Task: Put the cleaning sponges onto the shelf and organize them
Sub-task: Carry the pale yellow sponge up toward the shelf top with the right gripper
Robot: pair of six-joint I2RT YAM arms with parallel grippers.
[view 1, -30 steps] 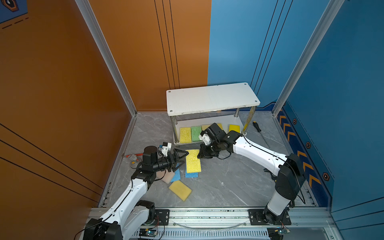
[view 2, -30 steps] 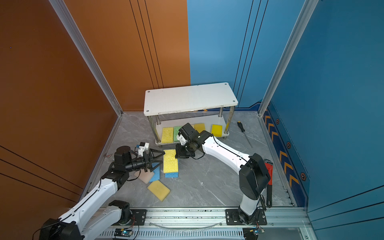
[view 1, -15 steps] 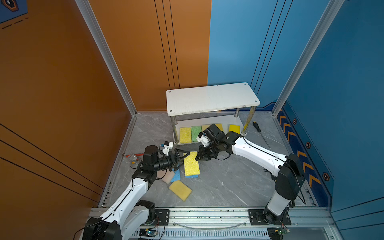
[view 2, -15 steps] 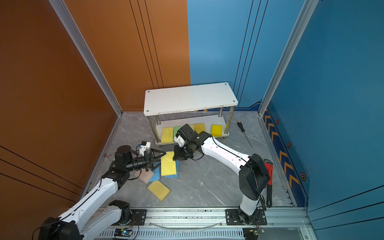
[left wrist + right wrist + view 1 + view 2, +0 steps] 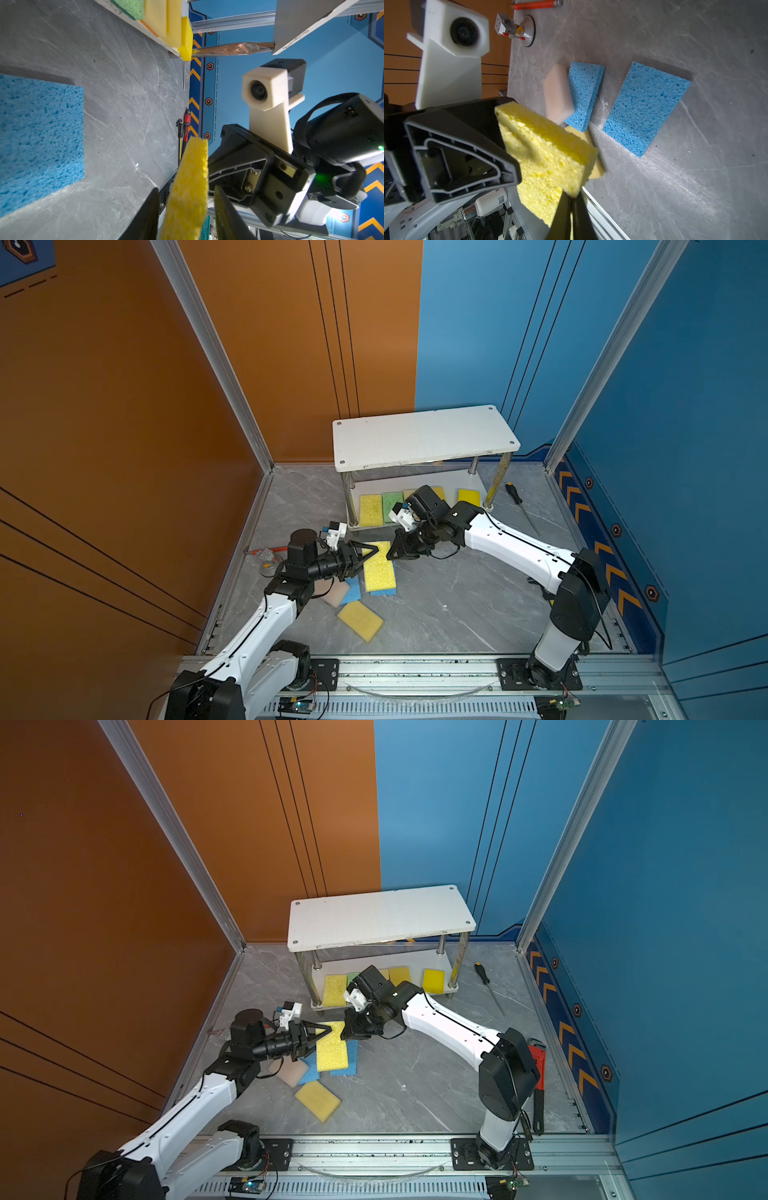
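A yellow sponge (image 5: 378,570) (image 5: 546,153) hangs well above the floor between my two grippers. My right gripper (image 5: 390,556) (image 5: 571,195) is shut on one of its corners. My left gripper (image 5: 374,551) (image 5: 186,191) straddles the opposite edge of the yellow sponge (image 5: 191,176), open, with a narrow gap on each side. Below lie two blue sponges (image 5: 645,108) (image 5: 584,93), a whitish-pink sponge (image 5: 557,93) and another yellow sponge (image 5: 360,620). The shelf (image 5: 424,435) stands behind; its lower board holds yellow sponges (image 5: 370,509) and a green sponge (image 5: 391,504).
A screwdriver (image 5: 519,502) lies right of the shelf. A red pipe wrench (image 5: 538,1085) rests by the right arm's base. A metal disc with a small fitting (image 5: 527,31) and a red-handled tool sit near the left wall. A rail runs along the front edge.
My left gripper's jaws have narrowed around the edge of the yellow sponge. My right gripper has carried the sponge slightly left, toward the left gripper.
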